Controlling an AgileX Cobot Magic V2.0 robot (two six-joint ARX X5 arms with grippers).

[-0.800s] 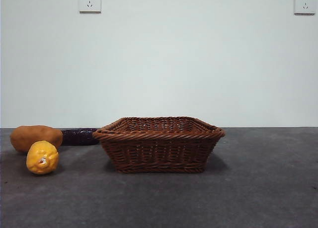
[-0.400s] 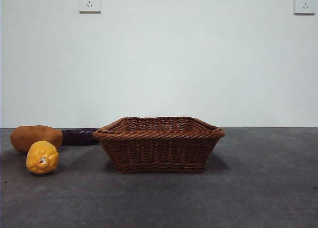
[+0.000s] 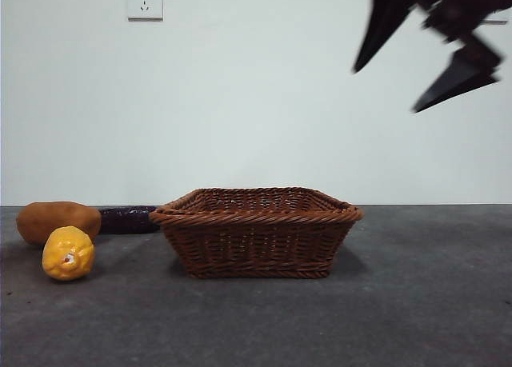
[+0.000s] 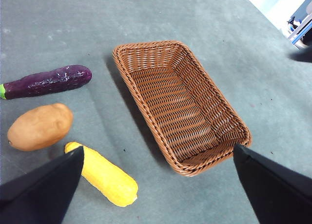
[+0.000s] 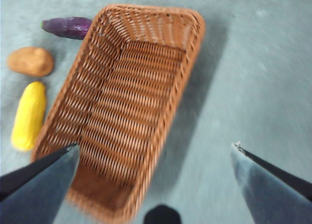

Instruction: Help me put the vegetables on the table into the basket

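Nothing is being carried; the basket [image 3: 256, 231] is sitting empty, with potato [image 3: 58, 221], yellow vegetable [image 3: 68, 253] and eggplant [image 4: 47, 81] lying beside it on the table [image 3: 416, 303]. Both end effectors, right end effector [image 3: 424, 51] high above and left end effector [image 4: 156, 185], are gaping wide. Next seems reaching for the basket.

A plain pale wall [image 3: 256, 103] is seen behind the scene in the front view, reaching down to the far edge of the surface. A white electrical socket [image 3: 145, 1] is mounted high on that wall toward the left side of the picture, cut off at the top edge. A second white socket [image 3: 498, 17] is glimpsed at the upper right and is mostly hidden. In the left wrist view, a blue and white object [image 4: 301, 26] is seen at the edge, too indistinct to be identified.
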